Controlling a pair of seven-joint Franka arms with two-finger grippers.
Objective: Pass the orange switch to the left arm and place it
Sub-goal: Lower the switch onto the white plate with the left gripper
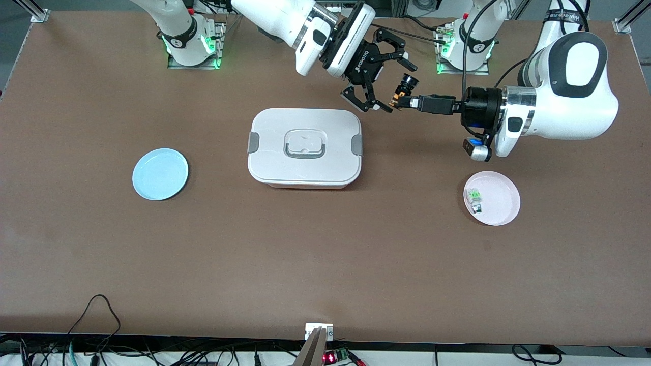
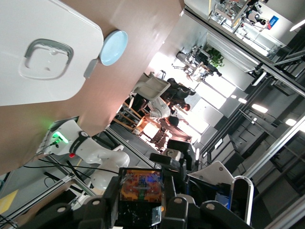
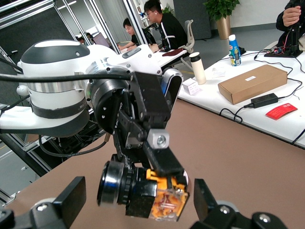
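My left gripper (image 1: 400, 103) is shut on the orange switch (image 1: 405, 90) and holds it in the air over the bare table, just off the corner of the box (image 1: 305, 147) toward the left arm's end. My right gripper (image 1: 392, 85) is open, with one finger on each side of the switch and not touching it. In the right wrist view the switch (image 3: 143, 188) hangs from the left gripper's fingers (image 3: 159, 155), between my right gripper's spread fingertips (image 3: 71, 199). In the left wrist view the switch (image 2: 139, 187) sits clamped in my left gripper (image 2: 139, 210).
The white lidded box stands mid-table and also shows in the left wrist view (image 2: 28, 90). A blue plate (image 1: 160, 174) lies toward the right arm's end. A pink plate (image 1: 503, 195) toward the left arm's end holds a green-and-clear switch (image 1: 475, 199).
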